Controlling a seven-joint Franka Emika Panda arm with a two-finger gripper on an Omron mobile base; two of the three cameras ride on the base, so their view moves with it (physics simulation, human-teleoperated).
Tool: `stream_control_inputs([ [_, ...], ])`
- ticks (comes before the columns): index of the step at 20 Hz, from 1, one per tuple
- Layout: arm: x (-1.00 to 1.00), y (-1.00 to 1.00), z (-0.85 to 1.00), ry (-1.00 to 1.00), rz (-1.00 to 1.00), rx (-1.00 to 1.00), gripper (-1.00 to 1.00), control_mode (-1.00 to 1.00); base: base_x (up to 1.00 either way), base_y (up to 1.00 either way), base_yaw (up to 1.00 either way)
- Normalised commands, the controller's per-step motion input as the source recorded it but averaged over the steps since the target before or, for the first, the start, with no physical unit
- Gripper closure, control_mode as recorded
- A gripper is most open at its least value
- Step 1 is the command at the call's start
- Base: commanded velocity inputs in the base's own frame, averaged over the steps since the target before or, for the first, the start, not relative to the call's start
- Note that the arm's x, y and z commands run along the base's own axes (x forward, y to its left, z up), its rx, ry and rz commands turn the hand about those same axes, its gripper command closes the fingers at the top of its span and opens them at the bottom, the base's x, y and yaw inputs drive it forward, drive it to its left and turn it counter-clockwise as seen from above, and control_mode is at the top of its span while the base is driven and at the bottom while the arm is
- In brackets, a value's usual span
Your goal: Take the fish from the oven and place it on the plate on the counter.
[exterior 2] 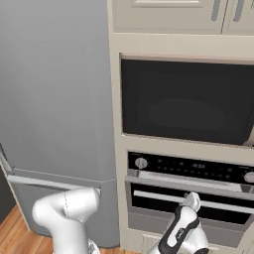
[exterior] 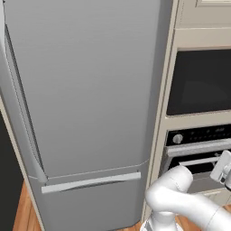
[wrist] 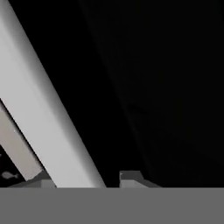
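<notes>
The oven point(exterior 2: 188, 166) has a black control strip, a round silver knob and a silver bar handle point(exterior 2: 158, 195). My gripper point(exterior 2: 191, 199) is at that handle, near its middle, and shut on it. In the hand view the handle point(wrist: 43, 113) runs as a slanted silver bar down between my gripper's point(wrist: 87, 180) two fingertips, against dark oven glass. A tiny grey fish-shaped speck point(wrist: 8, 176) shows at that view's lower left; I cannot tell if it is the fish. From the left base view my gripper point(exterior: 220, 161) meets the handle point(exterior: 194, 160) at the right edge. The plate and the counter are out of view.
A tall grey fridge point(exterior: 85, 90) stands left of the oven column. A black-glass appliance point(exterior 2: 186, 101) sits above the oven, with cream cabinet doors point(exterior 2: 163, 15) over it. Wood floor point(exterior: 22, 212) shows at the lower left.
</notes>
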Motion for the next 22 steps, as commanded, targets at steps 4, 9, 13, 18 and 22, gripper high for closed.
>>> stream_control_inputs([
  [4,-0.93,-0.38,-0.83,0.12,0.0,0.0,1.0,-1.0,0.0,0.0,0.0],
  [9,-0.87,-0.38,-0.95,0.14,0.0,-0.02,1.0,-1.0,0.0,0.0,0.0],
  [13,-0.91,-0.41,-1.0,0.14,0.0,-0.04,1.0,-1.0,0.0,0.0,0.0],
  [18,-1.0,-0.37,-1.0,0.07,0.0,-0.06,1.0,-1.0,0.0,0.0,0.0],
  [22,-0.82,-0.33,-1.0,0.07,0.0,-0.07,1.0,-1.0,0.0,0.0,0.0],
])
